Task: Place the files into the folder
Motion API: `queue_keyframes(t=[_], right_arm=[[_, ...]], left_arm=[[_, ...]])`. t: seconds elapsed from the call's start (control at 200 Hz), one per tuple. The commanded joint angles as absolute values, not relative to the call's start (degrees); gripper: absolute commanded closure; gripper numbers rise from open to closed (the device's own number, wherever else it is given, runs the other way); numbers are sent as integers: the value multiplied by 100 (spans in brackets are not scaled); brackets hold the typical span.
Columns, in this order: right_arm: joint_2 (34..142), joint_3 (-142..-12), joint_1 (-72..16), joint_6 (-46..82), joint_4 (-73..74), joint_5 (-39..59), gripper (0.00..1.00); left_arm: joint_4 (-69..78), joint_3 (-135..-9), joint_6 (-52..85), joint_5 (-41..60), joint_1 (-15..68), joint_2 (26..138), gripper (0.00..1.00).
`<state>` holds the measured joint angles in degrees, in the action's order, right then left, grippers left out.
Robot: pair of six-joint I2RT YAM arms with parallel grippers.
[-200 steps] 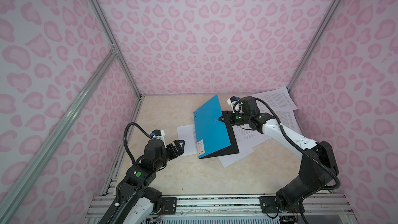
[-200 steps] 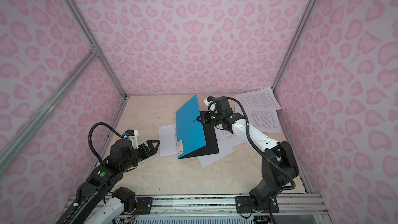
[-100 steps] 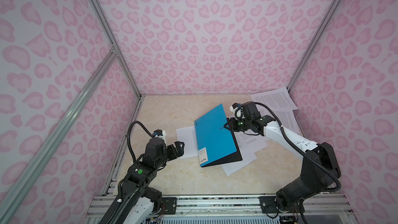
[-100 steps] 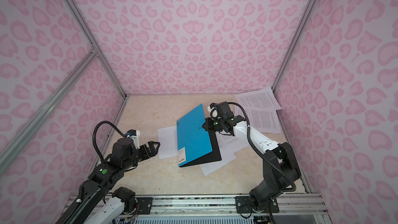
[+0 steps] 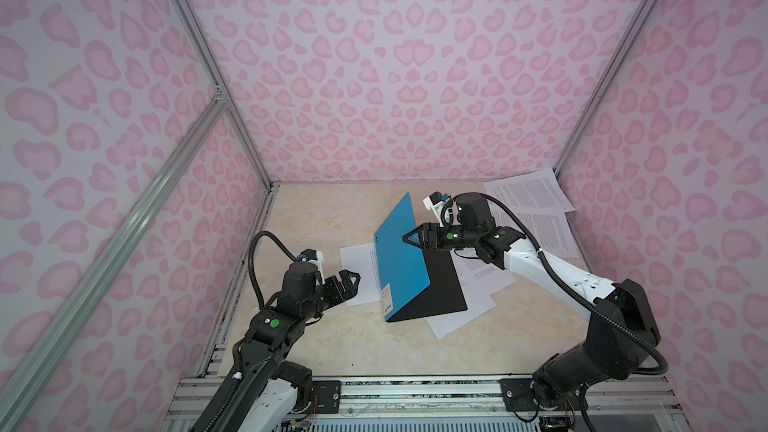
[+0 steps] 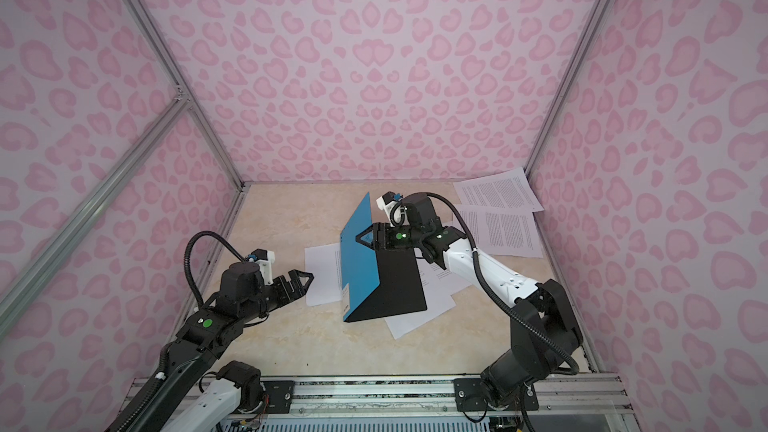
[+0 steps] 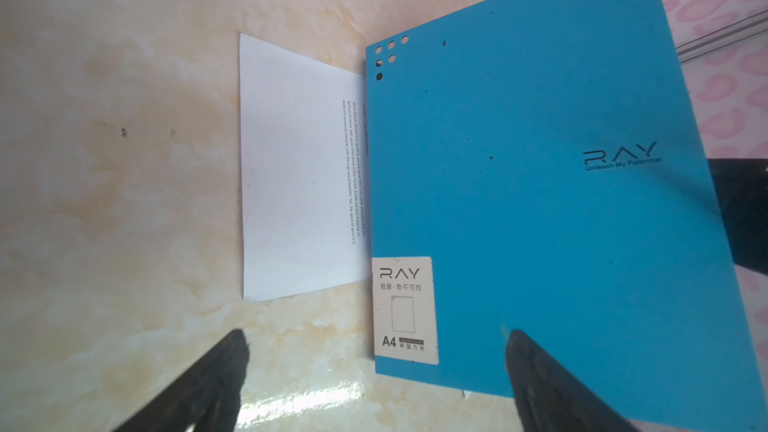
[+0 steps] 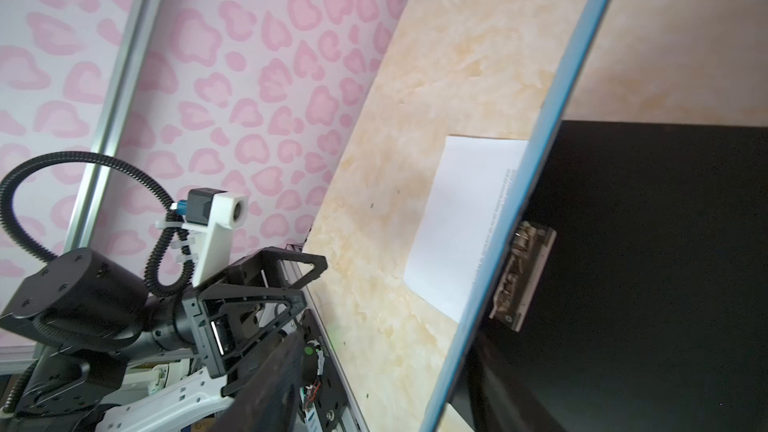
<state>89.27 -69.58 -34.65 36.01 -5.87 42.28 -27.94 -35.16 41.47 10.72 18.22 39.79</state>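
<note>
Folder (image 5: 401,259) bright blue outside, black inside. Sheets (image 5: 528,193) white with small black print. Bench (image 5: 324,218) beige, marbled. Walls (image 5: 374,76) pale with pink blotches.

The beige, marble-patterned table (image 5: 332,218) carries loose white printed sheets (image 5: 457,322) fanned out in the middle. One more sheet (image 5: 357,272) lies flat just left of them, and two overlapping sheets (image 5: 530,195) sit in the far right corner. The folder (image 5: 436,288) lies on the middle sheets, black cover flat, blue cover raised.
</note>
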Motion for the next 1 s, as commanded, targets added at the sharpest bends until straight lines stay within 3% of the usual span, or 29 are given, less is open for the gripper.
queue_keyframes(t=[0.0,0.27,0.415,0.54,0.655,0.79,1.0], right_arm=[[9118,-7333,-3914,3624,-366,4069,27],[11378,-9482,-5660,2933,-1164,2887,17],[12145,-10500,-5844,2721,-1774,2826,16],[11584,-9844,-5544,2560,-1580,2821,16],[10968,-8708,-5017,2524,-1394,2729,20],[10467,-7105,-4383,3077,-468,2882,30],[10298,-5946,-4287,3124,-32,2863,44]], left_arm=[[-2848,-3962,4353,1105,1700,3801,2],[-3907,-5553,4324,24,1415,3109,2],[-4165,-5800,4260,-25,1415,2897,2],[-4286,-5624,4058,62,1411,2887,2],[-3694,-4927,3951,1104,1413,3235,2],[-1686,-3580,4361,2463,1420,4119,2],[475,-2768,4838,2775,1459,6000,3]])
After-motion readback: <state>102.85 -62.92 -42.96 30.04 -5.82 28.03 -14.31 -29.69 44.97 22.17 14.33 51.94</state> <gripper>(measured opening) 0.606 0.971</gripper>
